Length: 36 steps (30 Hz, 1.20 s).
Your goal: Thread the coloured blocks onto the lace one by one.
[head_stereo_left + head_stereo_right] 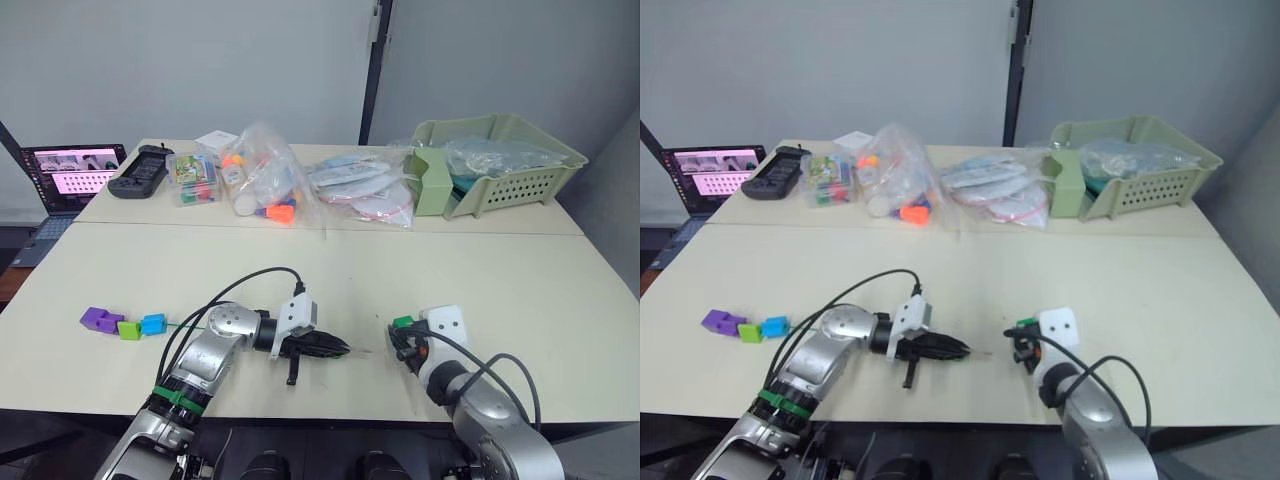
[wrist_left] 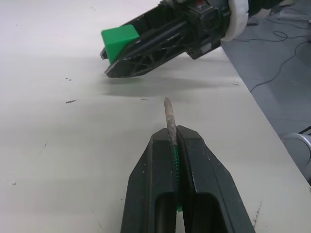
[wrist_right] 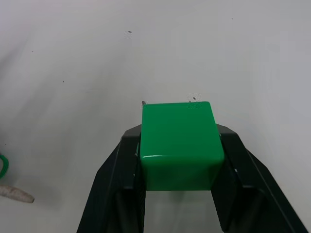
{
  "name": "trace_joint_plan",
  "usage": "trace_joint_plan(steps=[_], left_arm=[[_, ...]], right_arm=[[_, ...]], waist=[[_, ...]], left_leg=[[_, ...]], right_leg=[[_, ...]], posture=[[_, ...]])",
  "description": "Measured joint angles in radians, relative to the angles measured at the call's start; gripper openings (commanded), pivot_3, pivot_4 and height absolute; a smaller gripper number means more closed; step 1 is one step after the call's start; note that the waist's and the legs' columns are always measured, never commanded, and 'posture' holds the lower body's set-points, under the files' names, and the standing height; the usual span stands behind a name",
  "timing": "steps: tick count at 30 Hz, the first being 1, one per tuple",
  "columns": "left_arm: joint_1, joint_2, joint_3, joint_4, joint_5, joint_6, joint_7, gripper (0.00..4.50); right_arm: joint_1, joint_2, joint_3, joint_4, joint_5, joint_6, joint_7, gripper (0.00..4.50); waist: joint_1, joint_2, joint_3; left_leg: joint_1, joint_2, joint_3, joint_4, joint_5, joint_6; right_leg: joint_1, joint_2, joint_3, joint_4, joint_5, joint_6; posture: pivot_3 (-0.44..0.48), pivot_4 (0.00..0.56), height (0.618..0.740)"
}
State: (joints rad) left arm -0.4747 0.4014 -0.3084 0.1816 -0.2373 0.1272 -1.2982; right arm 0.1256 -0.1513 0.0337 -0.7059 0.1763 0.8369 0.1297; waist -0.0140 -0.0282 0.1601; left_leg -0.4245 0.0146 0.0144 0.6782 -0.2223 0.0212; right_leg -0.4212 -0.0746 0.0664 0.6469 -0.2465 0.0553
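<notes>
Claw (image 3: 177, 160) tight around green block (image 3: 179, 143)

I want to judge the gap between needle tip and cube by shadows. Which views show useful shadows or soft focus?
Left wrist view: the right gripper holding the green cube casts a soft shadow on the table; the lace tip is sharp, the near jaws softer. Right wrist view: cube crisp, with a highlight along its front edge.

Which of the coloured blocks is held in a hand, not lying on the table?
The dark green block, clamped in the right hand. The purple, lime green and blue blocks lie in a row on the table.
</notes>
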Motion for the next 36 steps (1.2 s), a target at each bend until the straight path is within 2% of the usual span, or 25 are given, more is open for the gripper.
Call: trace_joint_plan(steps=[7, 9, 15, 16, 20, 22, 25, 28, 31, 33, 36], left_arm=[[-0.018, -0.011, -0.003, 0.036, 0.002, -0.022, -0.018, 0.0], [-0.028, -0.015, -0.003, 0.038, 0.002, -0.029, -0.02, 0.0], [-0.029, -0.016, -0.006, 0.059, 0.005, -0.04, -0.018, 0.0], [-0.029, -0.016, -0.006, 0.059, 0.005, -0.04, -0.016, 0.0], [-0.025, -0.016, -0.006, 0.059, 0.005, -0.041, -0.011, 0.0], [-0.022, -0.015, -0.005, 0.059, 0.005, -0.043, -0.008, 0.0], [-0.021, -0.02, -0.002, 0.059, 0.004, -0.059, 0.001, 0.0], [-0.021, -0.024, 0.003, 0.06, 0.004, -0.059, 0.013, 0.0], [-0.021, -0.036, 0.008, 0.061, 0.004, -0.059, 0.024, 0.0], [-0.021, -0.041, 0.009, 0.062, 0.004, -0.059, 0.029, 0.0], [-0.021, -0.048, 0.009, 0.061, 0.004, -0.059, 0.037, 0.0]], right_arm=[[0.037, 0.01, -0.009, -0.016, 0.004, 0.028, -0.029, 1.19], [0.037, 0.012, -0.009, -0.015, 0.005, 0.027, -0.027, 2.23], [0.035, -0.002, -0.028, 0.003, 0.039, 0.02, 0.013, 4.3], [0.033, -0.017, -0.041, 0.0, 0.046, 0.02, 0.028, 4.46], [0.019, -0.079, -0.106, -0.01, 0.089, 0.02, 0.085, 4.46], [-0.011, -0.124, -0.168, -0.019, 0.171, 0.026, 0.153, 4.46], [-0.11, -0.261, -0.304, -0.055, 0.364, 0.059, 0.307, 4.46], [-0.135, -0.446, -0.329, -0.059, 0.461, 0.09, 0.453, 4.46], [-0.17, -0.731, -0.282, 0.016, 0.474, 0.082, 0.677, 4.46], [-0.206, -0.823, -0.207, 0.08, 0.415, -0.006, 0.776, 4.46], [-0.28, -0.914, -0.016, 0.243, 0.238, -0.223, 0.916, 4.46]], waist=[[0.0, 0.0, 0.0], [0.0, 0.0, 0.0], [0.001, 0.0, 0.0], [0.001, 0.0, 0.0], [0.001, 0.0, 0.0], [0.0, 0.0, 0.0], [0.0, 0.0, 0.0], [0.003, 0.0, 0.0], [0.002, 0.001, 0.001], [0.002, 0.0, 0.0], [0.0, 0.0, 0.0]], left_leg=[[0.0, 0.0, 0.0, 0.0, 0.0, 0.0], [0.0, 0.0, 0.0, 0.0, 0.0, 0.0], [0.0, 0.0, 0.0, 0.0, 0.0, 0.0], [0.0, 0.0, 0.0, 0.0, 0.0, 0.0], [0.0, 0.0, 0.0, 0.0, 0.0, 0.0], [0.0, 0.0, 0.0, 0.0, 0.0, 0.0], [0.001, 0.0, -0.001, 0.001, 0.0, 0.0], [0.001, 0.0, -0.001, 0.0, 0.0, 0.0], [0.001, -0.001, 0.001, 0.001, 0.0, 0.0], [0.001, 0.0, 0.003, 0.001, 0.0, 0.0], [0.001, 0.0, 0.007, 0.001, 0.0, 0.0]], right_leg=[[0.0, 0.0, 0.0, 0.0, 0.0, 0.0], [0.0, 0.0, 0.0, -0.001, 0.0, 0.0], [0.0, 0.0, 0.0, -0.001, 0.0, 0.0], [0.001, 0.0, 0.0, -0.001, 0.0, 0.0], [0.001, 0.0, 0.0, -0.001, 0.0, 0.0], [0.001, 0.0, 0.0, -0.001, 0.0, 0.0], [0.003, 0.0, 0.0, -0.001, 0.0, 0.001], [0.004, 0.001, -0.001, -0.002, 0.0, 0.001], [0.005, 0.0, 0.0, -0.005, -0.001, 0.002], [0.006, 0.001, -0.001, -0.006, -0.001, 0.002], [0.005, 0.001, 0.0, -0.005, -0.001, 0.002]], posture=[[0.0, 0.15, 0.734], [0.0, 0.15, 0.734], [0.0, 0.15, 0.734], [0.0, 0.15, 0.734], [0.0, 0.15, 0.734], [0.0, 0.15, 0.734], [0.0, 0.15, 0.734], [0.0, 0.15, 0.734], [0.0, 0.15, 0.734], [0.0, 0.15, 0.734], [0.0, 0.15, 0.734]])
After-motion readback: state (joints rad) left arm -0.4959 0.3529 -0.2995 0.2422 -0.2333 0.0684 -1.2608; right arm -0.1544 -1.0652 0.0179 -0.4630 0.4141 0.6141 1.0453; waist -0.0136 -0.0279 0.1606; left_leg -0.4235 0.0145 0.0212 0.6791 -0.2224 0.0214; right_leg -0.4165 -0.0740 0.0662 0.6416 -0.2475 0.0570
